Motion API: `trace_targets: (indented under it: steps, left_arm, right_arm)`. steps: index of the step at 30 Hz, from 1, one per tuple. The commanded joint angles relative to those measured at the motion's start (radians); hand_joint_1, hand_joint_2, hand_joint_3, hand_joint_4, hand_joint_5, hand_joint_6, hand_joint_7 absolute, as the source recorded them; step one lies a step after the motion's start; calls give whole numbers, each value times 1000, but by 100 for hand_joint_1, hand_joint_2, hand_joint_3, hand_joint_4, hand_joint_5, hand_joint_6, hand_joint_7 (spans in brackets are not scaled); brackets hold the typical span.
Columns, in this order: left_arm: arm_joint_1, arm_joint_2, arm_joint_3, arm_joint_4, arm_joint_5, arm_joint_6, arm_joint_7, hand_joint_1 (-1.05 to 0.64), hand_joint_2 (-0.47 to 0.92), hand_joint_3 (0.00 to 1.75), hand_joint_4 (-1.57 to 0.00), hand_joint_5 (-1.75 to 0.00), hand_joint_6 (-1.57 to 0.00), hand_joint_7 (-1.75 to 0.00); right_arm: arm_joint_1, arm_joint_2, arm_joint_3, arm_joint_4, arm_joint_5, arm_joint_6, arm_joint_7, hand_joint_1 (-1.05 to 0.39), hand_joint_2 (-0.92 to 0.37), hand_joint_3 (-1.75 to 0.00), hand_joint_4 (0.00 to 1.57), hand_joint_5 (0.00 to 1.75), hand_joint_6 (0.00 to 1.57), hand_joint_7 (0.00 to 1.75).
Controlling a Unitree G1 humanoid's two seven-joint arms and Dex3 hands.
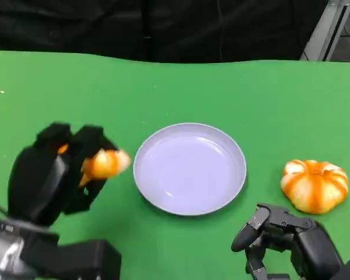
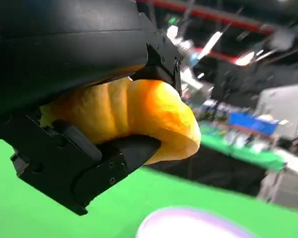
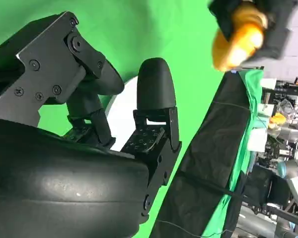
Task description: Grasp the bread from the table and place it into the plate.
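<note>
Our left hand [image 1: 58, 169] is gripping the bread [image 1: 105, 164] above the table [image 1: 268, 99], just left of the plate [image 1: 189, 168]; we are carrying it and judge a short rightward move, then release. Our right hand [image 1: 280, 236] is resting empty, fingers apart. Underneath, our left wrist view is showing fingers [image 2: 109, 163] cradling the bread.

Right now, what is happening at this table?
The robot's left hand holds an orange bread lifted off the green table, just left of the plate, which has nothing in it yet. A second, pumpkin-shaped bread lies right of the plate. The right hand holds nothing, near that bread.
</note>
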Motion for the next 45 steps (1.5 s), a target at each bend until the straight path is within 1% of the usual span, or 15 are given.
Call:
trace_targets:
  steps: [1, 9, 14, 21, 24, 27, 28, 29, 30, 32, 35, 36, 38, 42, 45]
  left_arm:
    - [-47, -20, -23, 16, 18, -11, 10, -17, 31, 152, -89, -175, -68, -173]
    - [-194, -135, -124, 118, 77, 7, 27, -16, 28, 153, -90, -175, -70, -171]
    - [-283, -192, -181, 234, 103, 33, 30, -19, 28, 146, -90, -175, -69, -173]
    - [-343, -225, -217, 328, 108, 46, 53, -19, 30, 141, -91, -175, -69, -175]
    - [-431, -279, -258, 480, 116, 74, 52, -20, 41, 124, -87, -175, -69, -175]
    - [-475, -295, -280, 561, 109, 75, 69, -22, 46, 116, -86, -175, -68, -175]
    - [-477, -292, -282, 554, 87, 99, -16, -22, 46, 115, -86, -175, -68, -175]
    - [-477, -289, -283, 547, 70, 119, -82, -23, 56, 93, -68, -142, -56, -129]
    - [-476, -283, -286, 534, 55, 139, -163, -25, 71, 63, -54, -112, -56, -76]
    - [-473, -275, -292, 507, 37, 168, -265, -33, 88, 29, -27, -73, -45, -26]
    - [-458, -259, -310, 446, 33, 233, -415, -58, 91, 25, -5, -39, -22, -6]
    - [-452, -254, -317, 426, 31, 262, -471, -70, 92, 30, -2, -24, -14, -3]
    - [-443, -248, -324, 394, 28, 299, -534, -81, 92, 37, 0, -8, -5, -2]
    - [-430, -221, -341, 337, 14, 359, -693, -89, 92, 44, 0, 0, -1, 0]
    - [-421, -203, -342, 300, 4, 379, -753, -91, 92, 47, 0, 0, -1, 0]
  right_arm:
    - [13, -7, -1, -12, -1, -1, -6, 3, -35, -136, 81, 163, 82, 130]
    - [19, -9, 6, -22, -9, 2, -5, 4, -35, -135, 81, 161, 81, 130]
    - [23, -8, 8, -25, -4, 3, -4, 5, -35, -135, 81, 161, 82, 131]
    - [26, -7, 9, -24, -6, -5, -8, 4, -35, -135, 80, 163, 81, 130]
    - [30, 0, 19, -36, -16, 5, -17, 3, -36, -133, 79, 162, 80, 129]
    - [31, 0, 25, -40, -20, 11, -21, 3, -37, -131, 79, 162, 81, 129]
    - [32, 2, 28, -42, -26, 14, -24, 3, -37, -131, 79, 162, 81, 129]
    - [32, 3, 31, -44, -30, 16, -26, 3, -37, -131, 80, 162, 81, 129]
    - [33, 4, 33, -45, -33, 17, -28, 3, -37, -131, 80, 162, 81, 129]
    - [33, 5, 33, -46, -37, 19, -28, 4, -37, -131, 80, 162, 81, 128]
    - [36, 2, 34, -60, -39, 37, -24, 3, -37, -131, 80, 162, 81, 128]
    - [37, 1, 33, -64, -36, 41, -22, 4, -37, -131, 80, 162, 81, 128]
    - [39, 0, 33, -67, -32, 44, -21, 4, -37, -130, 79, 163, 80, 128]
    - [38, -6, 29, -58, -28, 23, -21, 4, -38, -129, 80, 162, 81, 128]
    - [38, -6, 28, -56, -22, 21, -21, 4, -39, -128, 80, 162, 81, 127]
